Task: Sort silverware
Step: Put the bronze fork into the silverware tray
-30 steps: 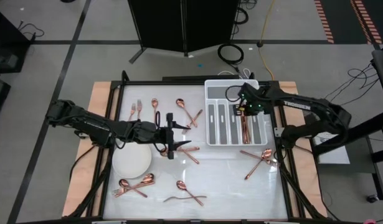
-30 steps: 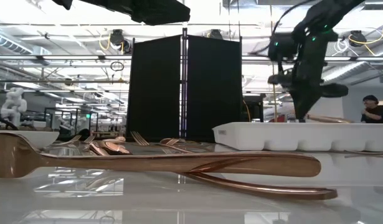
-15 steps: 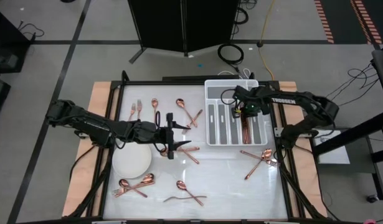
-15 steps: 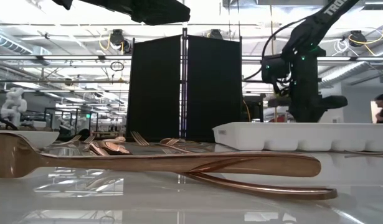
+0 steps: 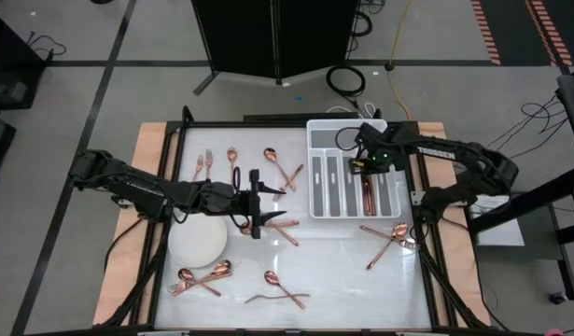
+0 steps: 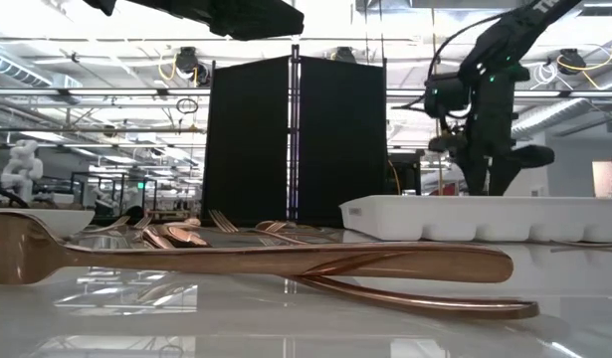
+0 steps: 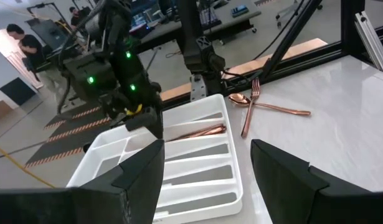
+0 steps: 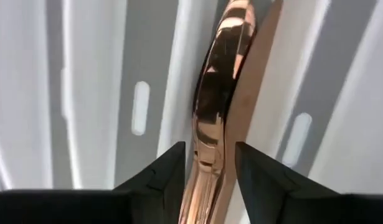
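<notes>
From my remote station I see the right gripper [image 5: 365, 168] poised over the white compartmented tray [image 5: 316, 136] at the table's far right, its two fingers [image 8: 155, 180] parted on either side of a copper knife handle [image 8: 217, 118], which lies in one of the tray's long slots; whether the pads touch it I cannot tell. The high view shows copper pieces [image 5: 371, 193] in that one slot, too tightly bundled for me to count, while four other long slots look grey and bare. The left gripper [image 5: 259, 204] hangs above the middle of the table with its fingers [image 7: 284, 180] spread wide, holding nothing, just beside the one round white plate [image 5: 197, 241]. Loose silverware lies in clusters on the white tabletop [image 5: 343, 271]: two forks [image 5: 204, 164] and a spoon [image 5: 231, 155] at the far left, a crossed spoon and fork near the tray, a spoon group [image 5: 201, 278] below the plate, another [image 5: 282, 289] at the near edge, and a fork-and-spoon tangle [image 5: 389, 238] below the tray. In the low view one fork [image 6: 236, 261] fills the foreground.
</notes>
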